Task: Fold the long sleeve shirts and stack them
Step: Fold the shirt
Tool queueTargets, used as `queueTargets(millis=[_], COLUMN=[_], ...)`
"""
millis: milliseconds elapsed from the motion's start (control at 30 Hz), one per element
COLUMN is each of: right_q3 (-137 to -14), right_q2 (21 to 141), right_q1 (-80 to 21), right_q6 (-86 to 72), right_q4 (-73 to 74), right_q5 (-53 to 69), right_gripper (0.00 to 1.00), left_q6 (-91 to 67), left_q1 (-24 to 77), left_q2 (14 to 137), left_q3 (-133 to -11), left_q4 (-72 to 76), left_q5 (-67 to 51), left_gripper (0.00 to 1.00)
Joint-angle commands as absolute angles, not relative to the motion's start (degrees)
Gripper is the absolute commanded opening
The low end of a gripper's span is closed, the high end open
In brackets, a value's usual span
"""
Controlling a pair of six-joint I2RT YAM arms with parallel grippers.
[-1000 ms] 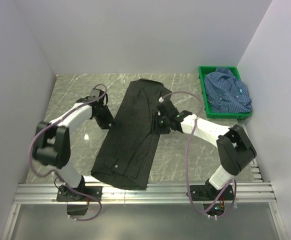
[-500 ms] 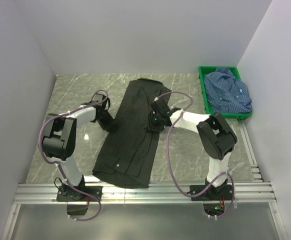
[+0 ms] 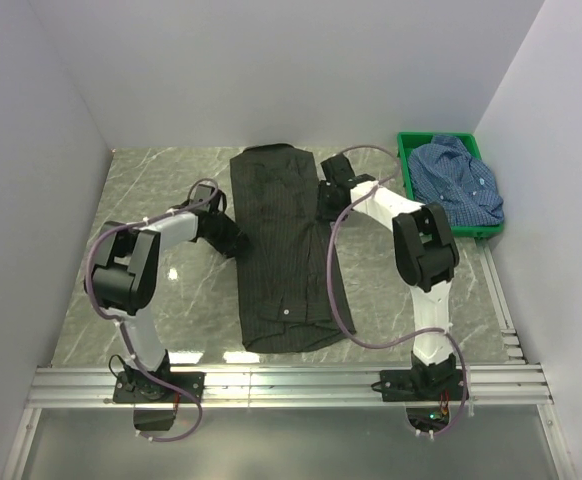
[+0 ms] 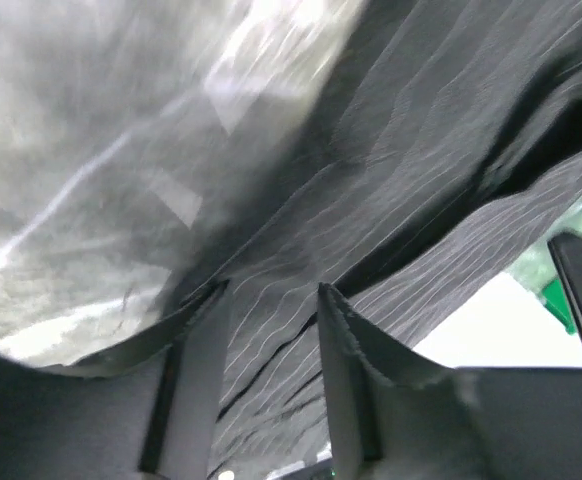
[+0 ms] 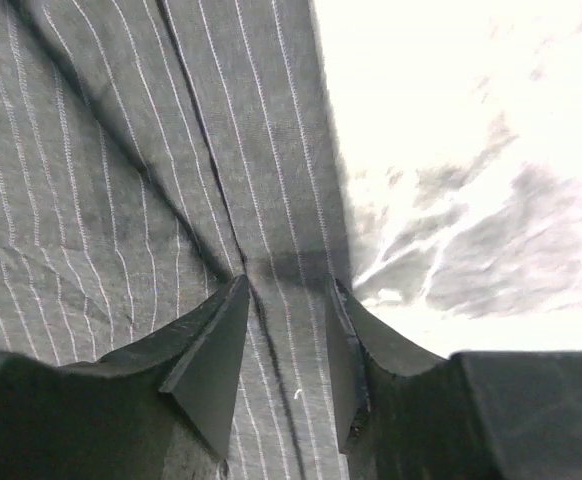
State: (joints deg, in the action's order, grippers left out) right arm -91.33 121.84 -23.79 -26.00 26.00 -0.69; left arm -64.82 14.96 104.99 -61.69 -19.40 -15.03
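Straightened from its slant, black shirt [image 3: 283,245] lies lengthwise, apparently folded narrow.

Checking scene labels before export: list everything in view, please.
black striped shirt: 1, black with fine pale stripes, laid out lengthwise mid-table
blue checked shirt: 1, blue, crumpled in the crate
green crate: 1, green, far right corner of the table
table: 1, grey-green marble look, under everything
metal rail: 1, silver, near edge, carrying the arm bases
left gripper: 1, black, at the black shirt's left edge, jaws astride the cloth; grip unclear
right gripper: 1, black, at the shirt's right edge toward its far end, jaws astride the cloth; grip unclear
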Motion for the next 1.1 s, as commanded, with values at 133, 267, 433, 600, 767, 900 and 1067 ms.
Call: queueTargets(millis=[133, 267, 433, 600, 767, 900, 1067], right_q3=[-81.9, -67.6, -50.4, -41.0, -34.5, -31.9, -30.8], right_q2=[107.0, 92.9, 80.1, 70.2, 68.6, 69.4, 69.7], right_q1=[-24.3, -24.3, -24.8, -25.8, -26.6, -27.0, -27.2], right_q6=[-24.3, -26.9, -30.3, -32.3, -32.9, -33.3, -33.3], right_q4=[28.3, 28.4, 29.3, 29.9, 28.3, 27.1, 25.6], right_q5=[-0.2, 2.4, 7.7, 13.4, 17.3, 18.5, 19.7], right_gripper=[0.51, 0.61, 0.70, 0.78, 0.79, 0.75, 0.70], left_q6=[-59.0, -55.2, -51.7, -51.5, -51.7, -51.2, -51.1], left_q1=[15.0, 15.8, 19.1, 22.6, 25.7, 28.8, 32.4], left_q2=[95.5, 84.0, 73.8, 68.0, 69.8, 74.3, 80.1], left_q3=[-63.3, -56.9, -48.1, -39.5, -36.3, -36.6, -36.8], left_q4=[-26.9, -33.3, -38.8, -38.8, -37.2, -35.6, -34.5], left_q5=[-7.0, -7.3, -12.6, -20.3, -20.5, -21.2, -19.6], left_gripper=[0.64, 0.75, 0.84, 0.86, 0.83, 0.76, 0.70])
